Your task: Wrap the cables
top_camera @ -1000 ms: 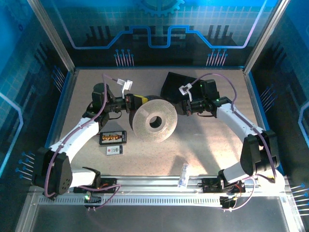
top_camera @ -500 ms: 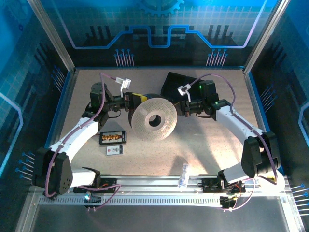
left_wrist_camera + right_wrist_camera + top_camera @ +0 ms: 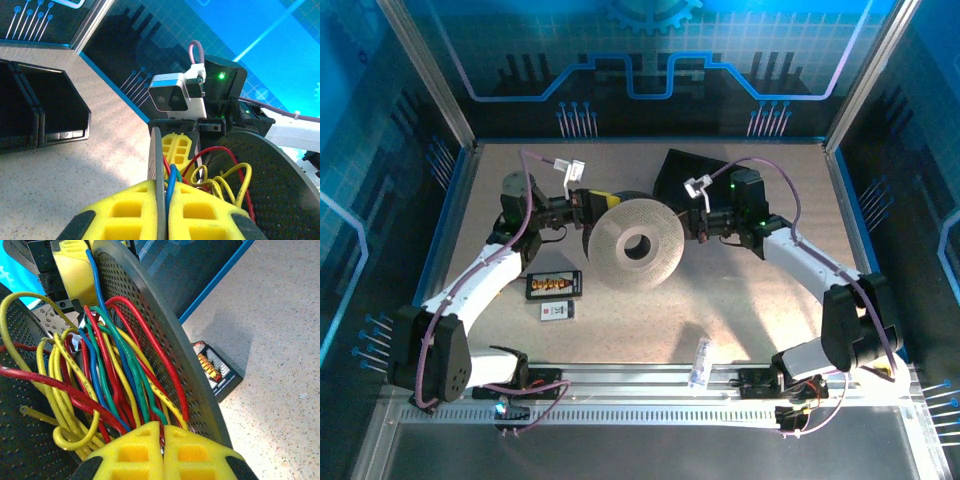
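though slack, cables (image 3: 116, 365) lengthwise from right pincer (image 3: 162, 439)

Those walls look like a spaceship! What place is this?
Probably a robot work booth: circuit-patterned blue walls enclose a table, and the left gripper and right gripper grip a spool of cables.

Lower ends of the cables (image 3: 117, 375) hidden behind the right fingers (image 3: 131, 454).

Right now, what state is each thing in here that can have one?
spool: on edge, tilted, gripped from both sides.
cables: loosely looped between the spool's discs.
left claw: shut on the spool's rim.
right claw: shut on the cables.
black bin: open-topped, at the back.
black board: flat on the table.
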Tool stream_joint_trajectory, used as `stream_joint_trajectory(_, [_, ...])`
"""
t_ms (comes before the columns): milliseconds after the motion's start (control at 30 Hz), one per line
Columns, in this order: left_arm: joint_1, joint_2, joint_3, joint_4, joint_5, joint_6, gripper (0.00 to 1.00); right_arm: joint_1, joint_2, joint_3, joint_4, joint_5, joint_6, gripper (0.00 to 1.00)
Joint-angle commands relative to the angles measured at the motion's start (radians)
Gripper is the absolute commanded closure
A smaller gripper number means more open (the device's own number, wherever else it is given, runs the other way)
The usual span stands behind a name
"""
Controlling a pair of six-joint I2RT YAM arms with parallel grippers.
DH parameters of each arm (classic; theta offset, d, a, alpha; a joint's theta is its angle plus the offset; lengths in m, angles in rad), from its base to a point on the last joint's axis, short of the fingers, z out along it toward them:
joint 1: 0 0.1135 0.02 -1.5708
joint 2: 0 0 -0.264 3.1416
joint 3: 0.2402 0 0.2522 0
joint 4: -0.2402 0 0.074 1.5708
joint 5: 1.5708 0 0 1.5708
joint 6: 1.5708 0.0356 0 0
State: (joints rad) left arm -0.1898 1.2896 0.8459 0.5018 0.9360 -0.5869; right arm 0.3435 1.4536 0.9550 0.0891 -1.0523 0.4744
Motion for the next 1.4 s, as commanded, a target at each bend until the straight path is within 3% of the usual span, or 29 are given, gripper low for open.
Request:
stream_joint_trajectory(0, [0.004, -0.017, 0.047, 0.35, -0.172, -0.106, 1.0, 0.143, 0.063, 0.01, -0.154, -0.076, -0.056, 1.0])
stream_joint_trajectory(200, [0.004, -0.023, 0.044, 0.323, -0.169, -0.093, 1.0, 0.029, -0.029, -0.07, -0.051, -0.07, 0.038, 0.99])
stream_joint_trajectory(333, [0.004, -0.042, 0.046, 0.289, -0.155, -0.076, 1.0, -0.054, -0.125, -0.149, 0.093, -0.053, 0.17, 0.82])
stream_joint_trajectory(567, [0.004, -0.093, 0.035, 0.229, -0.168, -0.046, 1.0, -0.165, -0.248, -0.276, 0.505, 0.007, 0.486, 0.64])
stream_joint_trajectory(833, [0.003, -0.168, 0.058, 0.064, -0.236, 0.025, 1.0, -0.253, -0.329, -0.346, 0.63, 0.085, 0.606, 0.52])
stream_joint_trajectory(1000, [0.001, -0.241, 0.062, -0.065, -0.343, 0.054, 1.0, -0.296, -0.432, -0.36, 0.552, 0.111, 0.59, 0.37])
stream_joint_trajectory(1133, [-0.017, -0.35, 0.032, -0.154, -0.451, 0.071, 1.0, -0.282, -0.584, -0.351, 0.355, 0.115, 0.482, 0.13])
stream_joint_trajectory(1200, [-0.041, -0.415, 0.012, -0.212, -0.512, 0.09, 1.0, -0.256, -0.677, -0.34, 0.205, 0.139, 0.385, 0.1])
stream_joint_trajectory(1267, [-0.08, -0.491, -0.014, -0.262, -0.573, 0.108, 1.0, -0.202, -0.782, -0.327, 0.015, 0.196, 0.258, 0.0])
stream_joint_trajectory(1367, [-0.182, -0.595, -0.057, -0.33, -0.681, 0.144, 1.0, -0.087, -0.925, -0.327, -0.169, 0.332, 0.119, 0.0])
